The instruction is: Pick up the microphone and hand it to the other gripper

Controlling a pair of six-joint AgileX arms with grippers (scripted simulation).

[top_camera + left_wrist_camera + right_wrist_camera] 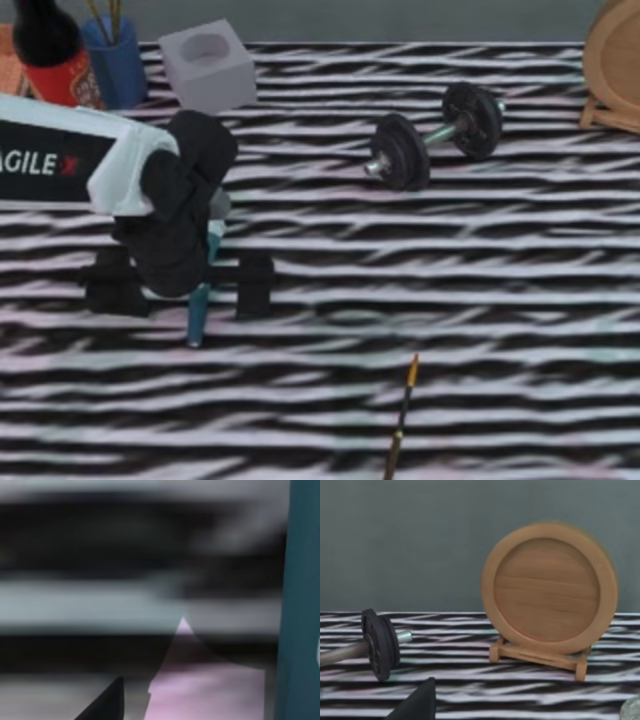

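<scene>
The microphone's teal handle (199, 308) lies on the striped cloth at the left, its narrow end toward the table's front; the head is hidden under my left wrist. My left gripper (186, 285) is low over it and open, one black finger (114, 285) to the left of the handle and the other to its right, both well apart from it. In the left wrist view the handle (301, 600) fills one edge beside a black fingertip (109, 703). My right arm, the other gripper, is outside the top view; only one of its fingertips (420, 703) shows, off to one side.
A black dumbbell (435, 136) lies at the back centre-right, also seen as the dumbbell (379, 645). A round wooden disc on a stand (615, 62) is at the back right. A grey cube (207, 66), blue cup (116, 62) and bottle (48, 44) stand at the back left. A paintbrush (402, 416) lies front centre.
</scene>
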